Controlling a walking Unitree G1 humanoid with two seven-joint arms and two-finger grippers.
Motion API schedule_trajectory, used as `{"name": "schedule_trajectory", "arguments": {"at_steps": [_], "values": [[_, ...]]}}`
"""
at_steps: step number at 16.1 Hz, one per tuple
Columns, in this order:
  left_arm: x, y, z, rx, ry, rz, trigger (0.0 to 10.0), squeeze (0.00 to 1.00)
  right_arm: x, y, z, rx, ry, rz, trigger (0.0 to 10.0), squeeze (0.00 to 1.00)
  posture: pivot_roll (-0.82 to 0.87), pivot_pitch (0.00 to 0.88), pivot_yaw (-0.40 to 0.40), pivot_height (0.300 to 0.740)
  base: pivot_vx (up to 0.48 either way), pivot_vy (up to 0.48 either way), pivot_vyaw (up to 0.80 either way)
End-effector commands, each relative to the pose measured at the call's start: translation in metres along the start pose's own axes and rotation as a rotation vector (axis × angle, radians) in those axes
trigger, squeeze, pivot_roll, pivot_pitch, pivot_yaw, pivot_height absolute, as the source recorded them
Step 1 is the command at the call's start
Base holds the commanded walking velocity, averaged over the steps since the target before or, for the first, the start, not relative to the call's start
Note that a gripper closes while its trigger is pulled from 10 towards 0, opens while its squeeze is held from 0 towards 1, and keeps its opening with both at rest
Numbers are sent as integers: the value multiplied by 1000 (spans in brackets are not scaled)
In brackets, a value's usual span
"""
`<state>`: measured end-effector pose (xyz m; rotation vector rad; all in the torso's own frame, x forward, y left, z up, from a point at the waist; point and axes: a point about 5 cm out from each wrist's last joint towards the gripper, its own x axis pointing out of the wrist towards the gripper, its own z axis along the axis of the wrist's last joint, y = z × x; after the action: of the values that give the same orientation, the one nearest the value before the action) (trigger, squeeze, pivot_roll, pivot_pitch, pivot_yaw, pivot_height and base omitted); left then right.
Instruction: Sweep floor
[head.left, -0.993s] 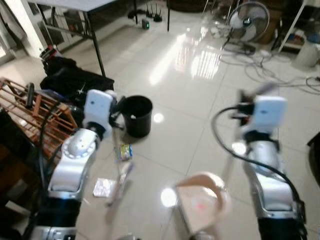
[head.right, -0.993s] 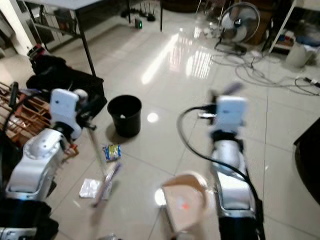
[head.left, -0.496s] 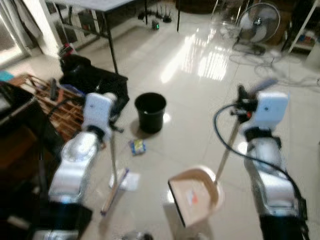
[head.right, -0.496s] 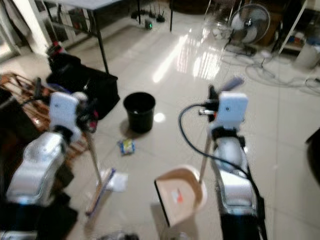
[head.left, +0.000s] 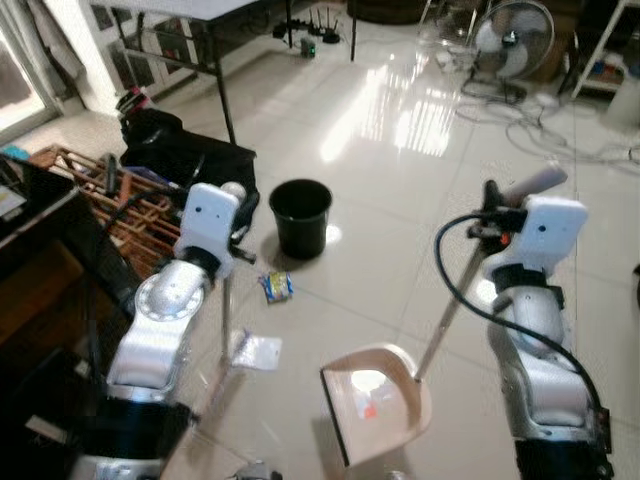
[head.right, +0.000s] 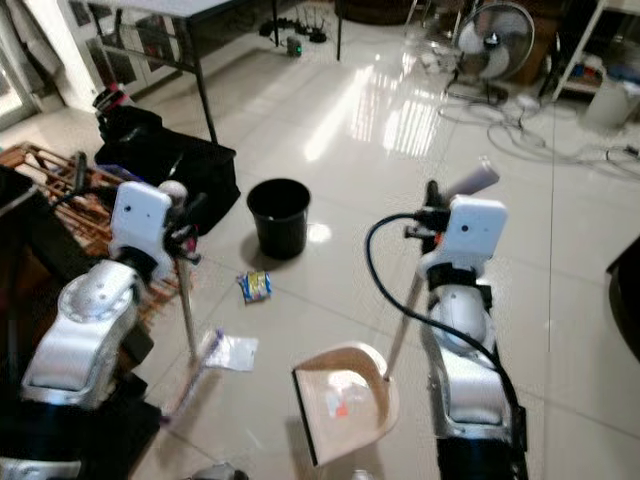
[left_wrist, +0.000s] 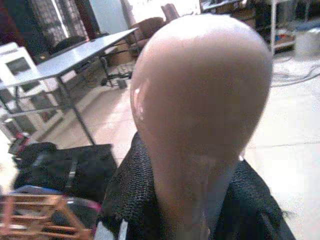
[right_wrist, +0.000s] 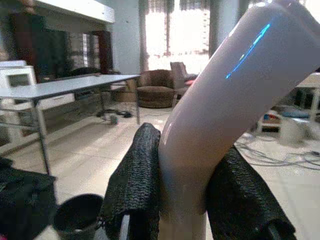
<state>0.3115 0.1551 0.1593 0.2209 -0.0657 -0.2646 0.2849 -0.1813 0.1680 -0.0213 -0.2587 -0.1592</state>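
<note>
Open tile floor (head.left: 400, 180) through the middle, passable. Black bin (head.left: 301, 217) standing mid-floor, with a small packet (head.left: 277, 287) near it and a clear wrapper (head.left: 254, 350) nearer, left of the dustpan (head.left: 375, 400). Left side blocked by wooden rack (head.left: 100, 205), black bag (head.left: 175, 160) and table legs (head.left: 222, 95). Far right cluttered with fan (head.left: 515, 40) and loose cables (head.left: 545, 130).

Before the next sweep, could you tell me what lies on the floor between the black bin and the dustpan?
In the left eye view, a small colourful wrapper lies on the tiles between the black bin and the dustpan; otherwise bare tile.
</note>
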Motion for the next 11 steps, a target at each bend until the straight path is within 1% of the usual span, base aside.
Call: {"name": "schedule_trajectory", "arguments": {"at_steps": [1, 2, 5, 7, 11], "values": [[1, 8, 8, -6, -26, 28, 10000, 0, 2, -1, 11, -9, -51, -10, 10000, 0, -41, 59, 25, 740, 0, 0, 0], [2, 10, 8, 23, -23, 35, 10000, 0, 3, -2, 11, -11, -47, -14, 10000, 0, -42, 61, 23, 740, 0, 0, 0], [4, 14, 12, 36, -55, 62, 10000, 0, 4, -3, 12, -10, -44, -15, 10000, 0, -43, 64, 23, 740, 0, 0, 0], [4, 16, 14, 31, -68, 69, 10000, 0, 4, -3, 11, 3, -36, -20, 10000, 0, -42, 65, 22, 740, 264, 0, 0], [4, 19, 15, 28, -75, 74, 10000, 0, 4, 0, 10, -1, -32, -12, 10000, 0, -41, 63, 19, 740, 329, 0, 0]]}}
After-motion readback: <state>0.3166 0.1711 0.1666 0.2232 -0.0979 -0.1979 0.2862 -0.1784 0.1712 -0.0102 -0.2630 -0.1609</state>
